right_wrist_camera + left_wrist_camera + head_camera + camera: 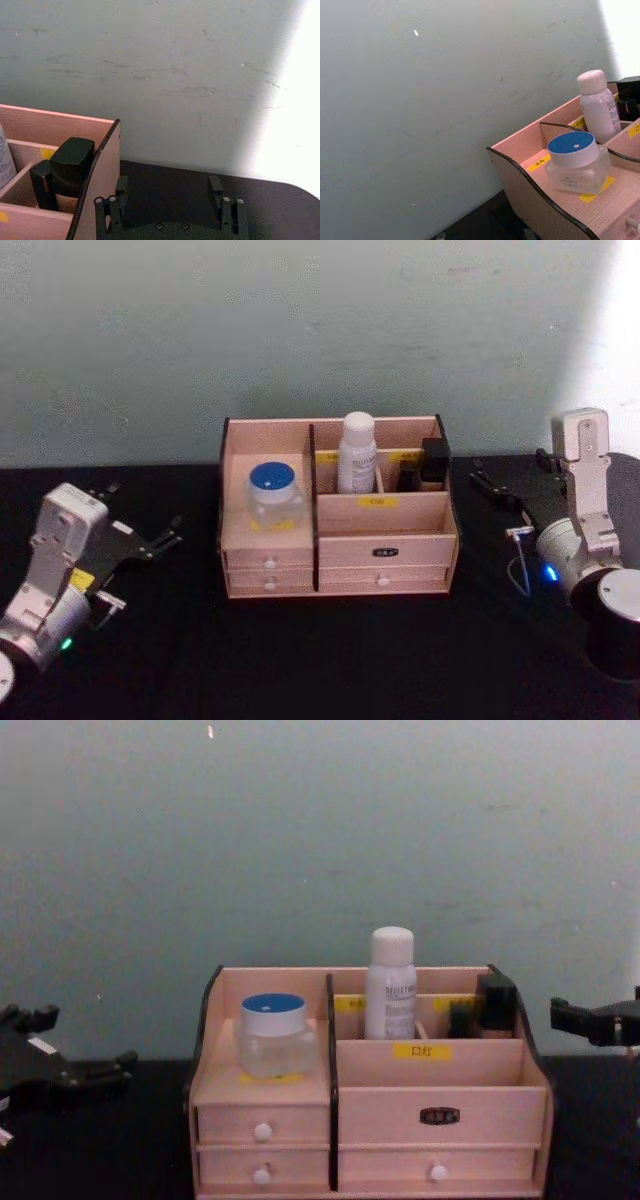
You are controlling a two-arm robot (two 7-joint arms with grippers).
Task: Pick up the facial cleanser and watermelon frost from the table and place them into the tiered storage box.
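The tiered storage box [385, 550] stands mid-table, pinkish wood with dark edges and white-knobbed drawers. The facial cleanser [357, 453], a tall white bottle, stands upright in a rear compartment [391, 982] [596, 105]. The watermelon frost [273, 495], a frosted jar with a blue lid, sits in the left compartment [273, 1033] [576, 162]. My left gripper [143, 506] [70, 1055] is open and empty on the left of the box, well apart from it. On the right my right gripper [510, 480] is open and empty beside the box's right wall [168, 187].
A black object [433, 462] sits in the box's right rear compartment [70, 165]. The table is black, with a pale green wall close behind the box. Free table lies in front of the box and on both sides.
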